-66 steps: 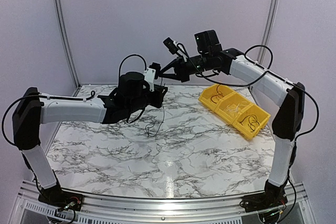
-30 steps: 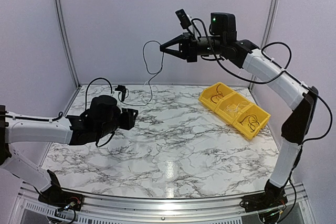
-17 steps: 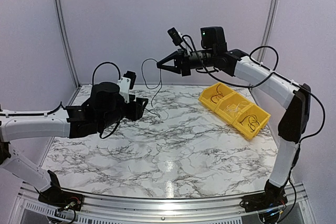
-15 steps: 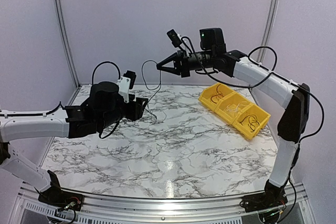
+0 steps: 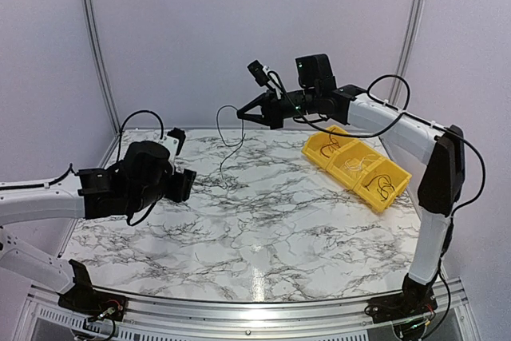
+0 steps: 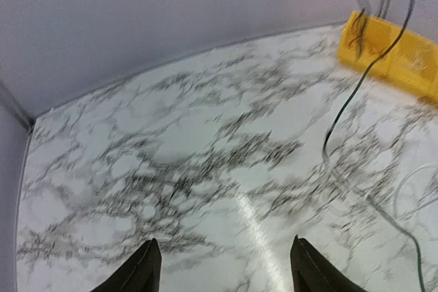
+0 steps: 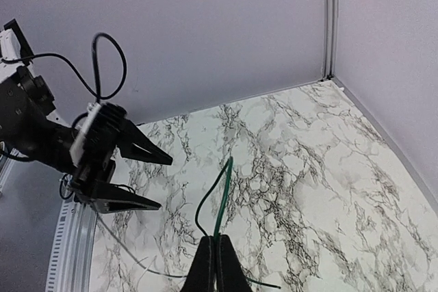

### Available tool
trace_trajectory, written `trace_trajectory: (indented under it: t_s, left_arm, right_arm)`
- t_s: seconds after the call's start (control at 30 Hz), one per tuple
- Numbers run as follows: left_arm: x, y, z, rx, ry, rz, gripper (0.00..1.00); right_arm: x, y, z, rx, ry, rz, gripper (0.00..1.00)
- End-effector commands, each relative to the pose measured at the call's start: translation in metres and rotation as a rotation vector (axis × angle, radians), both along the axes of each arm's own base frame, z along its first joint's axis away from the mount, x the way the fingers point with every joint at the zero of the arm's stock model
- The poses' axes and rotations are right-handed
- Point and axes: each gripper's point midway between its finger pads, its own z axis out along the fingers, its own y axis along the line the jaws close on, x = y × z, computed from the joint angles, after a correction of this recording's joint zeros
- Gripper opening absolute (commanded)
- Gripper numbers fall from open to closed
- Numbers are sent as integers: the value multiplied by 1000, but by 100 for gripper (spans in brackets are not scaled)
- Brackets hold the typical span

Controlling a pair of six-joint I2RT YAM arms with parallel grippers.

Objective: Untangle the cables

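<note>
One thin dark cable (image 5: 223,137) hangs in the air from my right gripper (image 5: 239,116), looping beside the tips and trailing down to the marble table (image 5: 271,229). In the right wrist view the fingers (image 7: 209,264) are pressed together on a dark greenish loop of this cable (image 7: 222,193). My left gripper (image 5: 188,184) sits lower and to the left of the hanging cable, apart from it. Its jaws stand wide with only table between them (image 6: 224,239). The hanging cable (image 6: 345,104) shows at the right of the left wrist view. Other cables (image 5: 385,187) lie in the yellow bins.
A yellow tray of three bins (image 5: 357,167) stands at the back right of the table. No wire lies on the marble beneath the left gripper (image 7: 165,183). Walls enclose the table at the back and both sides.
My left gripper has drawn back to the left and lower, away from the cable's lower end, and its jaws have widened. The right gripper has come down slightly, still holding the cable.
</note>
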Motion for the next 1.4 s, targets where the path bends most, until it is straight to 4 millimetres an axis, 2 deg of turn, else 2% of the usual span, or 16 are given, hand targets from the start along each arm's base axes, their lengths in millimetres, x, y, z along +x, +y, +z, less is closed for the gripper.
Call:
trace_trajectory:
  t_s: [0.0,0.03,0.1,0.2,0.3,0.37,0.5,0.67,0.8,0.9,0.93,1.03,1.07,1.2,1.3,1.37]
  left_arm:
    - [-26,96,-77,346,165,305,70]
    - [-30,112,-80,363,169,396,71]
    - [-33,130,-81,409,164,482,75]
    - [-34,135,-86,417,181,522,78]
    - [-36,139,-108,447,255,545,80]
    - [-41,146,-124,474,298,582,80]
    - [-49,155,-152,498,379,629,83]
    - [-46,152,-159,505,384,642,84]
    - [-43,147,-163,497,381,622,86]
    - [-47,128,-172,429,448,531,88]
    - [-47,120,-168,399,443,496,88]
    - [-49,85,-151,249,386,301,89]
    - [-51,80,-148,191,370,254,89]
    - [-67,51,-119,-26,330,20,89]
    - [-78,40,-84,-166,303,-96,88]
    - [-78,45,-61,-210,273,-86,87]
  right_arm:
    - [-3,3,17,40,-31,19,0]
    - [-4,4,16,39,-30,19,0]
    - [-4,3,14,34,-24,20,0]
    - [-5,2,10,29,-9,23,0]
    - [-8,1,15,45,-2,31,0]
    - [-13,-1,28,71,-10,46,0]
    - [-31,-8,68,134,-70,92,0]
    - [-47,-19,101,166,-143,102,0]
    - [-51,-27,127,172,-233,71,0]
    - [-26,-34,145,164,-252,-80,0]
    - [-18,-34,144,160,-233,-104,0]
    - [5,-33,121,97,-163,-132,0]
    - [12,-35,110,83,-143,-131,0]
    - [20,-34,77,40,-150,-112,0]
    - [22,-35,42,-11,-151,-110,0]
    - [21,-35,12,-43,-76,-107,0]
